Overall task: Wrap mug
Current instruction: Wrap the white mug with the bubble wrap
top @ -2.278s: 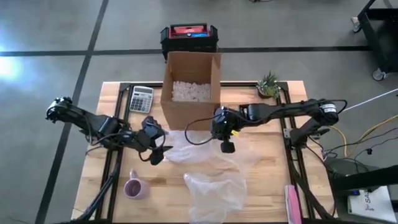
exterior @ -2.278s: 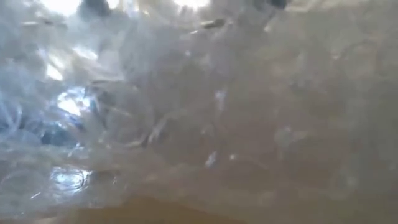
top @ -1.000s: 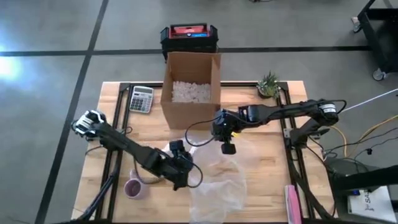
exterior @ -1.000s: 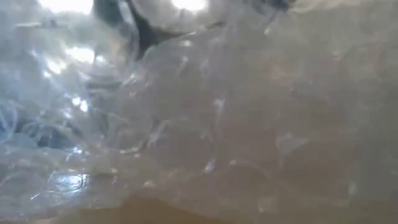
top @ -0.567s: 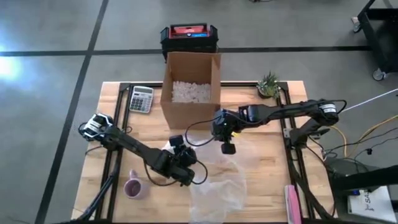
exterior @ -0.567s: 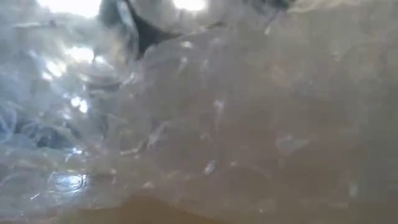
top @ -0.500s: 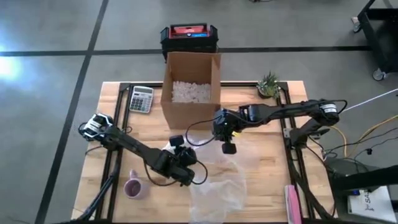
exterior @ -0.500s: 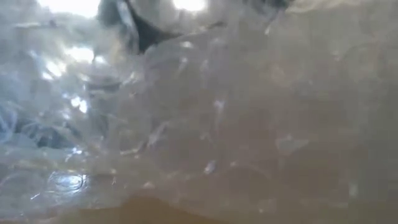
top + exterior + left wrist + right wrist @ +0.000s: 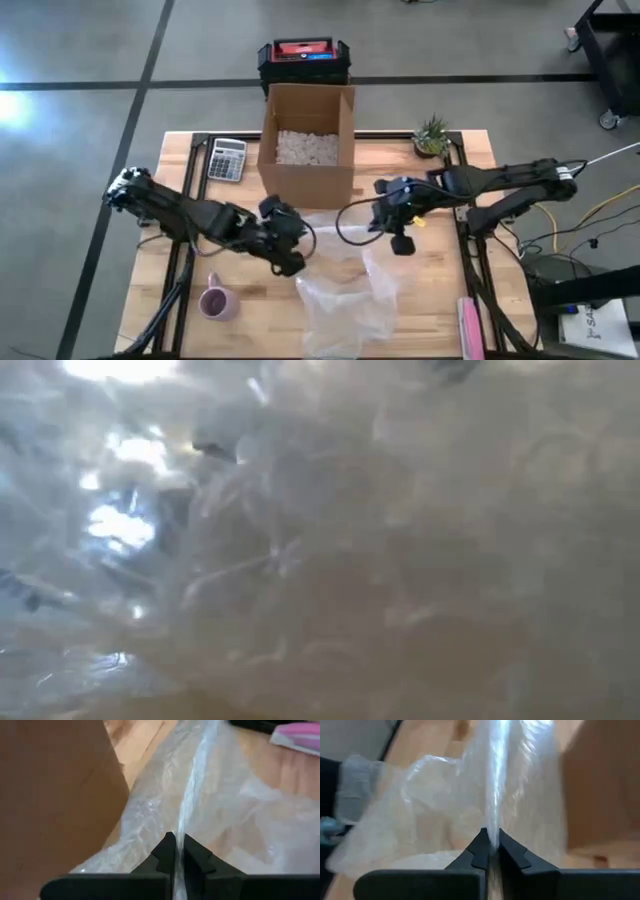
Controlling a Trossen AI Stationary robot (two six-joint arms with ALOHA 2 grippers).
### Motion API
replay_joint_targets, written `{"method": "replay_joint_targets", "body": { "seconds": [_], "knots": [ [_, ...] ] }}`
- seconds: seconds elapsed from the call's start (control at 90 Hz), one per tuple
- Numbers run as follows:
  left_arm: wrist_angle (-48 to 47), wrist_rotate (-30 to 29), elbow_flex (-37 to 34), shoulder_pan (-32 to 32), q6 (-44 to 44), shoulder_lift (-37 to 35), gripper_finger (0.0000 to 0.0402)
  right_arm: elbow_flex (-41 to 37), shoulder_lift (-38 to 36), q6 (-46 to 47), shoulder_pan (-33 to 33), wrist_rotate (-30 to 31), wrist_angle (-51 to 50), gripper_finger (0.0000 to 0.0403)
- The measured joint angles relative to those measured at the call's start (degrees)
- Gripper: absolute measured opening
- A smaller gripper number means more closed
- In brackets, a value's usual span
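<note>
A clear sheet of bubble wrap [image 9: 345, 290] is stretched between my two grippers, and its near part lies on the wooden table. It fills the low view [image 9: 350, 560]. My left gripper [image 9: 288, 266] [image 9: 178, 842] is shut on the wrap's left side. My right gripper [image 9: 400, 245] [image 9: 491, 842] is shut on its right side. A pink mug [image 9: 213, 302] stands upright on the table near the front left, apart from the wrap and both grippers. My left gripper pinches a gathered edge of the wrap [image 9: 182, 820] between its two fingers. A raised ridge of film runs straight away from the fingertips. The far part of the sheet is lifted and the rest trails onto the table. My right gripper pinches a bunched edge of the wrap [image 9: 495, 820] between its two fingers. A tight ridge of film rises from the fingertips. The sheet falls away on both sides toward the table.
An open cardboard box [image 9: 308, 145] with white packing peanuts stands at the far middle, just behind the wrap. Beside it are a calculator [image 9: 227, 158] to the left and a small plant [image 9: 432, 137] at the far right. A pink object [image 9: 470, 325] lies at the near right edge.
My left gripper has moved toward the far edge and a little left, carrying the wrap's left side with it. My right gripper has moved toward the table's right edge. The wrap's far part has been pulled wider between them.
</note>
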Motion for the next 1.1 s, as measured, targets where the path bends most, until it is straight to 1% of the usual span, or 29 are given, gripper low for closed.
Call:
{"method": "replay_joint_targets", "body": {
  "seconds": [0.1, 0.156, 0.233, 0.311, 0.356, 0.444, 0.533, 0.589, 0.622, 0.7, 0.778, 0.867, 0.978, 1.022, 1.1],
  "knots": [
    [1.7, 0.9, 0.0, 0.1, 0.8, -0.9, 0.0001, -1.3, -1.2, -0.4, 0.0, 6.1, -0.7, 0.0022],
    [1.8, 1.4, 0.0, 0.1, 0.8, -1.1, 0.0001, -1.4, -1.6, -1.3, 0.0, 8.1, -1.0, 0.004],
    [1.6, 1.6, 0.0, 0.2, 0.2, -0.9, 0.0001, -0.3, -1.8, -1.6, 0.0, 9.1, -1.9, 0.0072],
    [1.4, 1.6, 0.0, 0.2, -0.4, -0.9, 0.0, 1.9, -2.6, -0.8, 0.1, 9.1, -4.4, 0.0107],
    [1.5, 1.7, 0.0, 0.3, -0.7, -0.9, 0.0, 3.7, -2.8, 0.5, 0.1, 8.1, -7.1, 0.0125],
    [0.6, 2.3, 0.0, 0.5, -1.4, -0.9, 0.0, 6.9, -3.3, 3.9, 0.1, 4.9, -16.6, 0.0159],
    [0.0, 2.9, 0.0, 1.0, -2.3, -1.1, 0.0, 8.7, -4.4, 6.1, 0.1, 4.0, -20.9, 0.0182],
    [-0.8, 3.0, 0.0, 1.5, -2.9, -1.2, 0.0, 8.4, -5.3, 7.4, 0.1, 4.2, -24.1, 0.0192],
    [-0.8, 2.9, 0.0, 1.6, -3.2, -1.2, 0.0, 7.7, -5.9, 8.4, 0.1, 4.1, -24.3, 0.0196],
    [-1.0, 2.9, 0.0, 2.2, -3.5, -1.2, 0.0, 5.0, -6.9, 9.9, 0.2, 3.8, -20.5, 0.0203],
    [-0.6, 2.9, 0.0, 2.7, -3.9, -1.2, 0.0, -0.4, -7.4, 10.6, 1.5, 2.5, -13.5, 0.0207],
    [-0.6, 2.6, 0.0, 3.4, -4.3, -1.2, 0.0, -8.8, -7.3, 10.1, 3.9, 1.6, -0.9, 0.0207],
    [-0.5, 2.4, 0.0, 4.2, -5.2, -1.2, 0.0, -20.1, -5.1, 10.2, 6.3, 1.5, 16.3, 0.0201],
    [-0.5, 2.3, 0.0, 4.4, -5.7, -1.2, 0.0, -24.0, -3.5, 10.5, 7.0, 2.5, 22.0, 0.0196],
    [-0.3, 2.2, 0.0, 4.8, -6.3, -1.2, 0.0, -28.5, -0.4, 12.5, 7.7, 7.7, 30.5, 0.0187]
  ]
}}
